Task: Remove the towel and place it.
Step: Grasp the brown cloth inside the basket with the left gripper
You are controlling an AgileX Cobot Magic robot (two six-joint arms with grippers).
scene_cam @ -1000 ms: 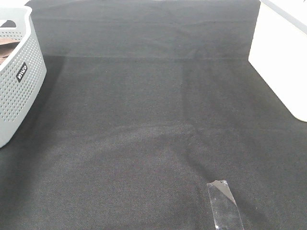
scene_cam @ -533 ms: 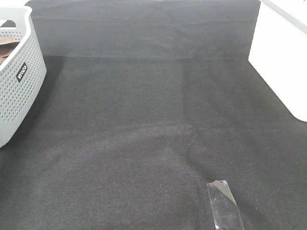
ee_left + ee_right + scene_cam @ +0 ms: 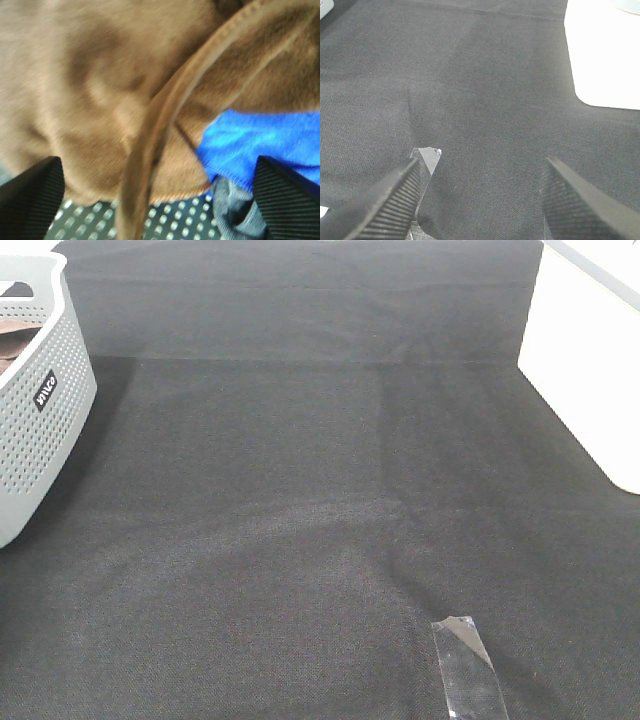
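Towel (image 3: pixel 100 90), brown and plush, lies bunched inside the grey perforated basket (image 3: pixel 45 430), which stands at about nine to ten o'clock in the high view, at the edge of the black cloth (image 3: pixel 300 490). In that view only a brown sliver of it shows over the basket's rim. The left wrist view shows it close up: a hemmed edge curves across the folds, and a blue cloth (image 3: pixel 260 140) lies against it, with a scrap of grey fabric (image 3: pixel 235 210) just beside that. The dotted plastic of the basket shows beneath them.

The left gripper (image 3: pixel 157 170) hangs over the towel with its jaws wide apart, both dark ribbed fingertips clear of the fabric. The right gripper (image 3: pixel 482 162) is over the black cloth, jaws likewise spread and holding nothing. Neither gripper shows in the high view.

A strip of clear tape (image 3: pixel 468 670) is stuck to the cloth at about five o'clock, and a white slab (image 3: pixel 590 360) sits at about two o'clock.
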